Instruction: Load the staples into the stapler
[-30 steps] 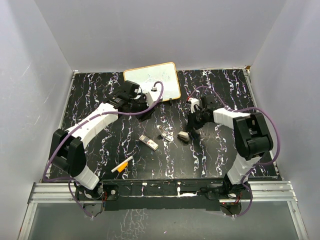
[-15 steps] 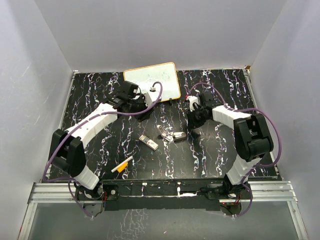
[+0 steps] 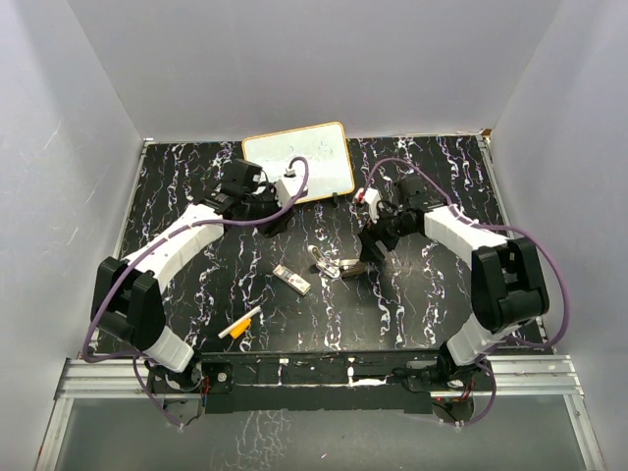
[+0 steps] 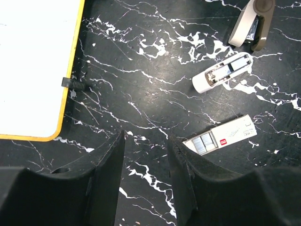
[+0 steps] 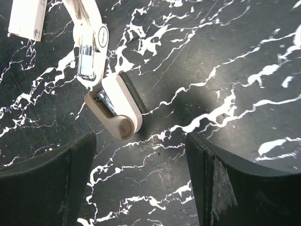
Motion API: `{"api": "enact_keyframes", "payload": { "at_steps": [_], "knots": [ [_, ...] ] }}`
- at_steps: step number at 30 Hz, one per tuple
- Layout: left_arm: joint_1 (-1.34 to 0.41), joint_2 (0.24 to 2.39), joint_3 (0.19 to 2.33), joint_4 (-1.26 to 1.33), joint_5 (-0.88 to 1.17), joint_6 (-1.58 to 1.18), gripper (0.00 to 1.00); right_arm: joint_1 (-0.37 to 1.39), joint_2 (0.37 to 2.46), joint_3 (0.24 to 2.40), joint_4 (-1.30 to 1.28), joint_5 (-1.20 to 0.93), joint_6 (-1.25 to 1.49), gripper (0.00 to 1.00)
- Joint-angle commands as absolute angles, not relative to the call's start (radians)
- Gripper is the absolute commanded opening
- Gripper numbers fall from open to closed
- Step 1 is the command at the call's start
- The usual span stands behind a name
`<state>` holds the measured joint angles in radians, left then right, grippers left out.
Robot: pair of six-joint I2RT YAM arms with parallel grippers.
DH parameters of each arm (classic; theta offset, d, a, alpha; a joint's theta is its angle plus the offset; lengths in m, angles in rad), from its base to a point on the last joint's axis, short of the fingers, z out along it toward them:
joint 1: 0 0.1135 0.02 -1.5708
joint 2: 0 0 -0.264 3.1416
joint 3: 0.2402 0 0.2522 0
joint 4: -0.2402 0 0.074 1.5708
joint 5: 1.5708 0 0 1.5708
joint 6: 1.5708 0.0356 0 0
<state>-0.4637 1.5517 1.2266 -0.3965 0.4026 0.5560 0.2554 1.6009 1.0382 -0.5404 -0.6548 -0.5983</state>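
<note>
The stapler [image 3: 335,263] lies swung open on the black marbled table, its beige hinge end [image 5: 115,106] and metal magazine [image 5: 87,56] showing in the right wrist view. My right gripper [image 5: 141,174] hangs open just behind that hinge end, with nothing between its fingers. The staples [image 3: 292,280], a flat white pack with a grey strip inside, lie left of the stapler. In the left wrist view the staples [image 4: 221,140] sit just right of my left gripper [image 4: 146,155], which stands open over bare table. The stapler [image 4: 222,75] lies farther out.
A yellow-framed whiteboard [image 3: 299,160] lies at the back centre, close to the left wrist. An orange-and-white marker [image 3: 240,324] rests near the front left. Grey walls enclose the table on three sides.
My right gripper has opened and let go of the stapler's hinge end, then drawn back a little. The stapler now lies flat. The left arm has shifted slightly left.
</note>
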Motion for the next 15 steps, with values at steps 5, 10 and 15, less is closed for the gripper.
{"api": "enact_keyframes", "payload": {
  "at_steps": [5,10,15],
  "knots": [
    [-0.415,1.470,1.206,-0.393,0.429,0.540,0.41,0.282,1.713,1.097,-0.530,-0.739,-0.664,0.79],
    [-0.408,1.469,1.207,-0.390,0.436,0.539,0.41,0.296,1.739,1.095,-0.526,-0.747,-0.668,0.78],
    [-0.407,1.473,1.209,-0.388,0.440,0.540,0.41,0.309,1.790,1.091,-0.523,-0.749,-0.679,0.74]
  ]
}}
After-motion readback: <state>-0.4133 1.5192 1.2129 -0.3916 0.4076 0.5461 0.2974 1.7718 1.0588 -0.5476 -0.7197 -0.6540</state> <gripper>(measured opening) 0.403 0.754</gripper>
